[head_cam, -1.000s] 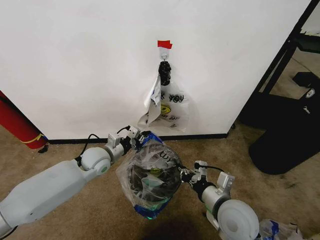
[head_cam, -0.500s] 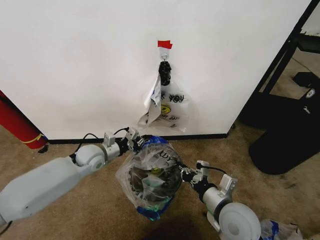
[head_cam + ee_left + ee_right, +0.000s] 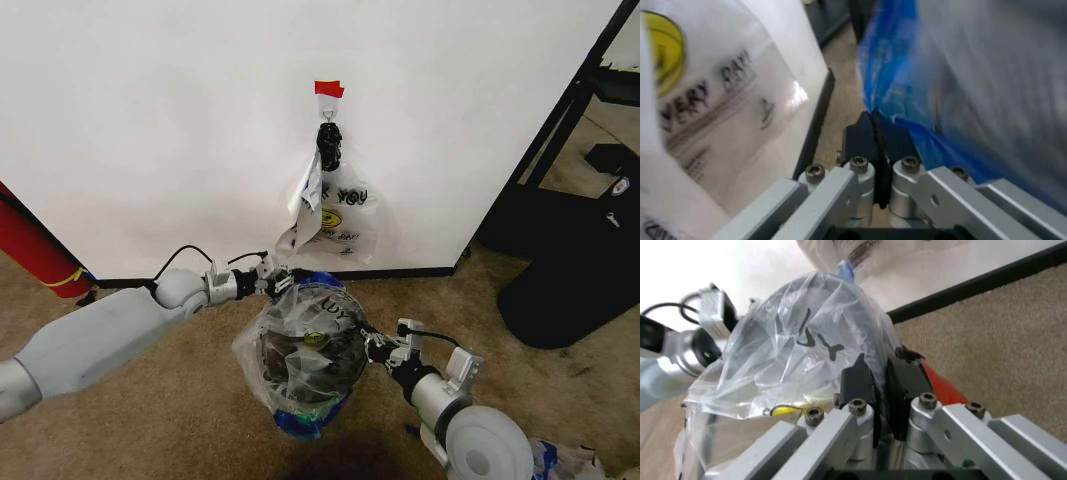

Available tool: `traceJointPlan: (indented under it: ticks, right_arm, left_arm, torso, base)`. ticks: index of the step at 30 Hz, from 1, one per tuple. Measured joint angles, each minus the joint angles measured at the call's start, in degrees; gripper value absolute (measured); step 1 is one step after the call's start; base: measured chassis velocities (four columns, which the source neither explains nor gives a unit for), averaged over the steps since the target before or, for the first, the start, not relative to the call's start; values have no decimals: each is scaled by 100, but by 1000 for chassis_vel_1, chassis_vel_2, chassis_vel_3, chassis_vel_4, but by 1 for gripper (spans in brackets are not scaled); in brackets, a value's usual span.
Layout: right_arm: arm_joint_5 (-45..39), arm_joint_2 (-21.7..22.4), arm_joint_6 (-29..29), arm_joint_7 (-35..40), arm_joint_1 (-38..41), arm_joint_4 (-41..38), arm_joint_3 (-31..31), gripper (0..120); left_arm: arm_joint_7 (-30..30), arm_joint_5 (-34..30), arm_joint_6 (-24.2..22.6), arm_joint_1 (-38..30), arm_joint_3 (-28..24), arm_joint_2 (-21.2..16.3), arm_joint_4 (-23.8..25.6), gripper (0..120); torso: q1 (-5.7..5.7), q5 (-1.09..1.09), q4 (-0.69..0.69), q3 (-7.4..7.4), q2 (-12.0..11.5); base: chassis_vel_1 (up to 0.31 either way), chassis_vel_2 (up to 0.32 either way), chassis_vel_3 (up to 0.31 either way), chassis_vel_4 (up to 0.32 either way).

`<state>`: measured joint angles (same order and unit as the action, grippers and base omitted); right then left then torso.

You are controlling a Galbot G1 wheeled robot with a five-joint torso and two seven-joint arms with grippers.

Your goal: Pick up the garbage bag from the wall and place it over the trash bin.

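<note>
Two grippers stretch the garbage bag (image 3: 300,355) over the trash bin (image 3: 300,362) at lower centre of the head view, spreading its mouth so the film drapes the mesh. Left gripper (image 3: 277,283), upper left of the bag, has its jaws closed on the blue edge; right gripper (image 3: 368,345) pinches the opposite side. Above, a spare "THANK YOU" bag (image 3: 335,215) hangs on the wall (image 3: 150,120).

Three cameras, one head and two wrists.
The head view looks forward and down at the wall (image 3: 150,120), carpet and both arms. The left wrist view sits close behind its gripper (image 3: 877,131), facing the wall's base. The right wrist view sits close behind its gripper (image 3: 879,377). All share the bag (image 3: 305,350).
</note>
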<state>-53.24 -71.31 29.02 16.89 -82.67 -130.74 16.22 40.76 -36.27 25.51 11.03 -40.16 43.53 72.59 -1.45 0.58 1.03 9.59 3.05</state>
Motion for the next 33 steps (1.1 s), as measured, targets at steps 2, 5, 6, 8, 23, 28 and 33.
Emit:
traceJointPlan:
  ticks: [2, 5, 6, 8, 23, 28, 33]
  right_arm:
    - [-29, -7, 7, 13, 22, 0, -12, 1]
    - [-49, -30, 13, 14, 33, -2, -33, 1]
    - [-52, -44, 15, 14, 33, -2, -46, 1]
    - [-55, -58, 20, 22, 32, -6, -65, 1]
    - [-135, -125, 32, 104, 144, 61, -46, 1]
    - [-130, -170, 22, 114, 154, 230, -28, 1]
    - [-113, -288, -9, 150, 211, 483, -41, 1]
  left_arm:
    - [-1, 129, 98, 49, 53, 77, -130, 0]
    - [-111, 273, 157, 109, 126, 188, -269, 0]
    - [-156, 348, 197, 125, 154, 236, -342, 0]
    - [-239, 569, 292, 142, 193, 342, -514, 0]
    - [-491, 1162, 483, 263, 276, 517, -915, 8]
    - [-646, 1022, 375, 431, 534, 324, -584, 21]
    - [-1189, 1330, 70, 901, 1134, 74, 32, 44]
  torso:
    - [0, -1, 0, 0, 0]
    - [0, 0, -1, 0, 0]
    - [0, 1, 0, 0, 0]
    - [0, -1, 1, 0, 0]
    - [0, 1, 0, 0, 0]
    - [0, -2, 0, 0, 0]
    - [0, 0, 0, 0, 0]
  base:
    - [0, 0, 0, 0]
    - [0, 0, 0, 0]
    - [0, 0, 0, 0]
    - [0, 0, 0, 0]
    - [0, 0, 0, 0]
    - [0, 0, 0, 0]
    - [0, 0, 0, 0]
